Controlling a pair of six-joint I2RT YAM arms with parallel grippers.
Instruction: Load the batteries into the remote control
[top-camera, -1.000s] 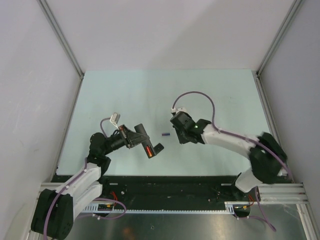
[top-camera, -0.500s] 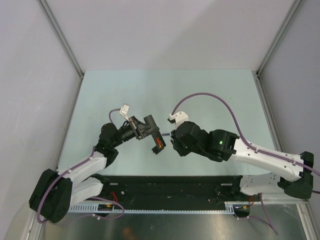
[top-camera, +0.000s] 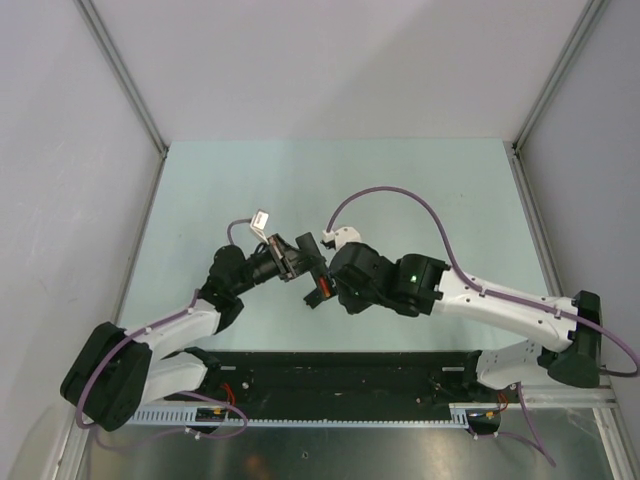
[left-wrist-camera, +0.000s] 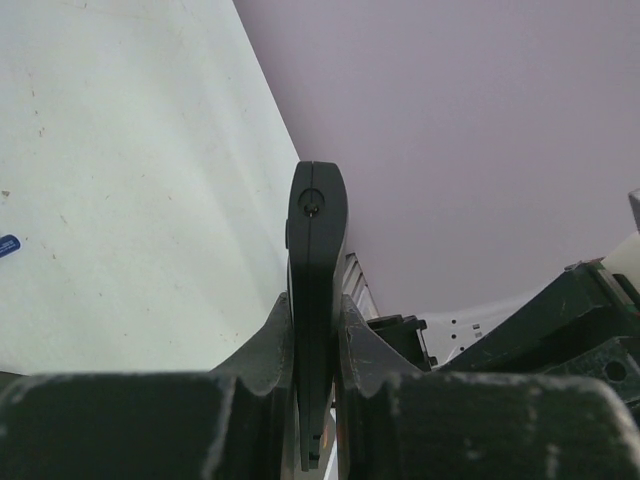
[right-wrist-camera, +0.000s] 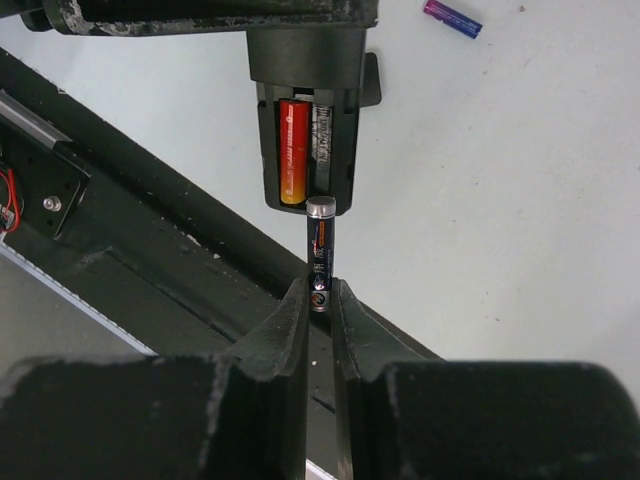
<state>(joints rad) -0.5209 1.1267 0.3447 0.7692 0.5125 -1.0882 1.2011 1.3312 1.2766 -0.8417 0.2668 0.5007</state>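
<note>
Remote control (right-wrist-camera: 300, 55), slim black bar, squeezed in left gripper (left-wrist-camera: 315, 335); thin dark battery (right-wrist-camera: 320, 250), pinched in right gripper (right-wrist-camera: 318, 300), at its end.

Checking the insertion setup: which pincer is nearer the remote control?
Left. The left pincer clamps the remote control; the right pincer sits just off its open bay, holding a dark battery.

Left hand (left-wrist-camera: 316, 325): fingers (left-wrist-camera: 270, 335) pressed tight on either side of the black bar.
Remote control (left-wrist-camera: 317, 225): seen edge-on, rising out of the grip.
Blue battery (left-wrist-camera: 7, 244): lying on the surface (left-wrist-camera: 130, 200) at the left edge, well apart from the remote.
</note>
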